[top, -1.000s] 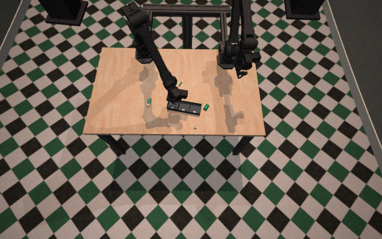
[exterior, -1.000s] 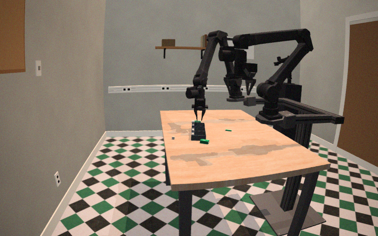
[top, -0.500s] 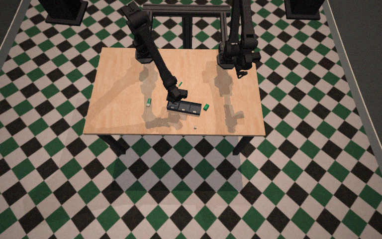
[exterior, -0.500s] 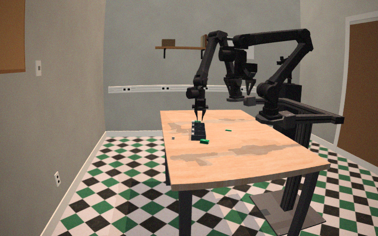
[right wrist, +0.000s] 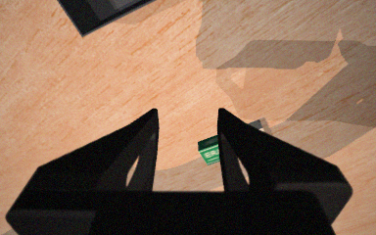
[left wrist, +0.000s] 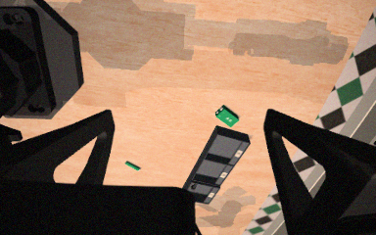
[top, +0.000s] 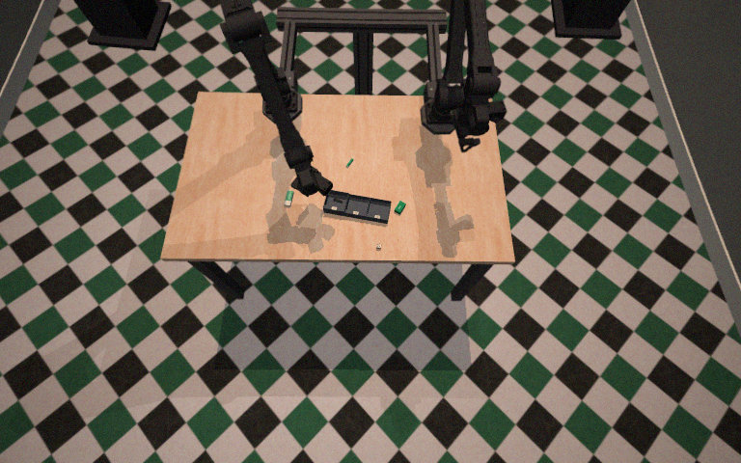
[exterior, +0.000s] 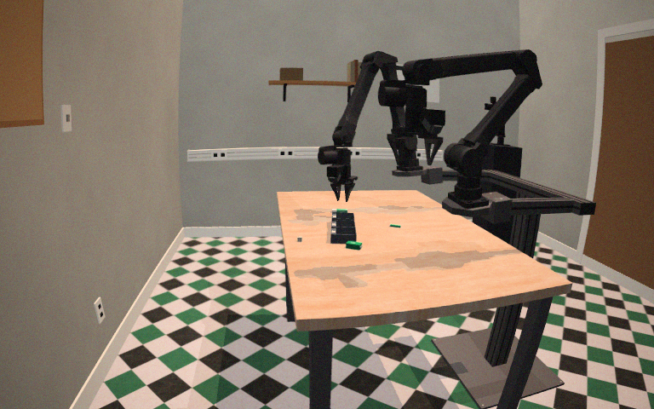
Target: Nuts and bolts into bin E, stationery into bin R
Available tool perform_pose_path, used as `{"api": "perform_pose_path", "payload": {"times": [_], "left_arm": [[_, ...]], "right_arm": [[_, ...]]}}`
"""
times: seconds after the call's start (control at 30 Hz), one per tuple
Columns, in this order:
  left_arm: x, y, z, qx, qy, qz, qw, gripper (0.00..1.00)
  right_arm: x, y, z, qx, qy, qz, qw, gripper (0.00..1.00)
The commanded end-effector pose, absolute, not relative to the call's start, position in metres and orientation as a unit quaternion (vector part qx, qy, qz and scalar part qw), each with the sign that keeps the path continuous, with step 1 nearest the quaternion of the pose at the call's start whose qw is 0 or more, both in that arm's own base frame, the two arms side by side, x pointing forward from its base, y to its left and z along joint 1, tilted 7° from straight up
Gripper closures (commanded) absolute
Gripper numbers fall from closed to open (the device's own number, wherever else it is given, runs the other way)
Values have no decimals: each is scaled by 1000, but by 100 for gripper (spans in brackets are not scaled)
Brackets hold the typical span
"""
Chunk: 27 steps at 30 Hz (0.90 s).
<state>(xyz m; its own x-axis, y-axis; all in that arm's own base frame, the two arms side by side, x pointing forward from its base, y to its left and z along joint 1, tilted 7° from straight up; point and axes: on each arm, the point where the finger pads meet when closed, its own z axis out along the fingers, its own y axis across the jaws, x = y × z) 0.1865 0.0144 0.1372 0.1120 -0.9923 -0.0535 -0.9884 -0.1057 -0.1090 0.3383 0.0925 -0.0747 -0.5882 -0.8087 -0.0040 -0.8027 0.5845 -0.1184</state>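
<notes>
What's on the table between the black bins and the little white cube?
Nothing lies between the black bins and the little white cube. The top view shows just bare wood there.

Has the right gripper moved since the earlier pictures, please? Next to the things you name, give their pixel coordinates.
Yes: in the top view, the right gripper (top: pixel 310 191) (exterior: pixel 342 199) (right wrist: pixel 188 117) has moved picture-left relative to the bins (top: pixel 357 207) (exterior: pixel 343 237) (left wrist: pixel 226 132) (right wrist: pixel 84 30), toward the eraser (top: pixel 288 197) (exterior: pixel 341 210) (right wrist: pixel 211 154).
</notes>
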Motion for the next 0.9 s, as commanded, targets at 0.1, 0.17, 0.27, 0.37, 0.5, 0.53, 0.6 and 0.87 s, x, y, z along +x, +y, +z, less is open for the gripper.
{"api": "perform_pose_path", "payload": {"times": [0.1,0.17,0.27,0.37,0.5,0.53,0.6,0.87], "left_arm": [[184,15,139,-749,660,-19,59,0],[184,15,139,-749,660,-19,59,0],[184,15,139,-749,660,-19,59,0],[184,15,139,-749,660,-19,59,0],[184,15,139,-749,660,-19,59,0],[184,15,139,-749,660,-19,59,0],[184,15,139,-749,660,-19,59,0],[184,15,139,-749,660,-19,59,0]], "right_arm": [[339,59,-68,-338,939,-48,45,63],[336,42,-66,-311,948,-46,45,63],[332,17,-63,-268,961,-43,46,63],[330,1,-61,-217,974,-41,47,63],[326,8,-67,-141,988,-39,47,63],[326,8,-67,-126,990,-38,49,63],[326,8,-67,-112,992,-37,50,63],[329,8,-69,3,998,-31,55,63]]}}
